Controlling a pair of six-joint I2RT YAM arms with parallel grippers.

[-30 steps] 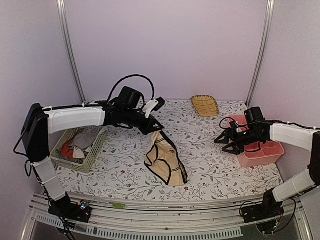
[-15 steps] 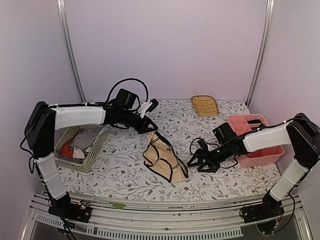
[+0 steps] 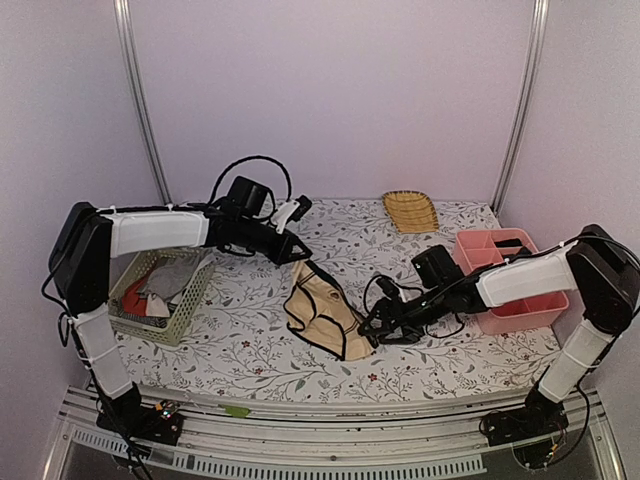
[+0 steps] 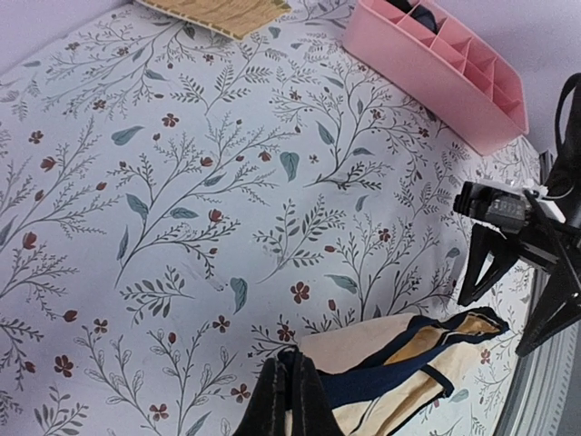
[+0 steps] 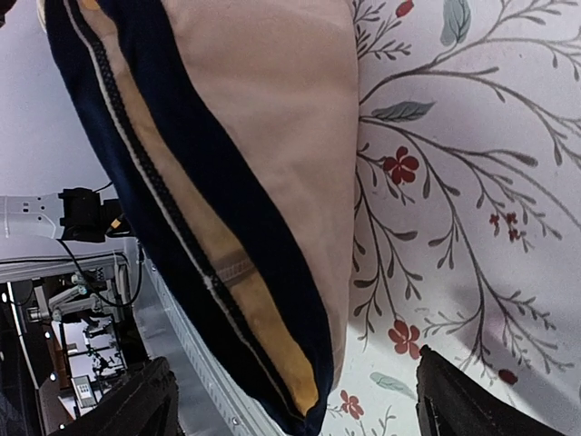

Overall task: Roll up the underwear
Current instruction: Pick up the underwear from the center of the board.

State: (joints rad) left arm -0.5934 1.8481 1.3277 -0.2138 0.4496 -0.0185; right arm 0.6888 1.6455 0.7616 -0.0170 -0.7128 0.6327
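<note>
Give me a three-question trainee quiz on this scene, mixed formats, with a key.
1. True or false: the left gripper is shut on a corner of the beige underwear.
2. On which arm's side does the pink organiser sit? A. left B. right C. midway between them
3. Fill in: the right gripper, at the underwear's edge, has its jaws ____.

Key: 1 true; 2 B; 3 open.
</note>
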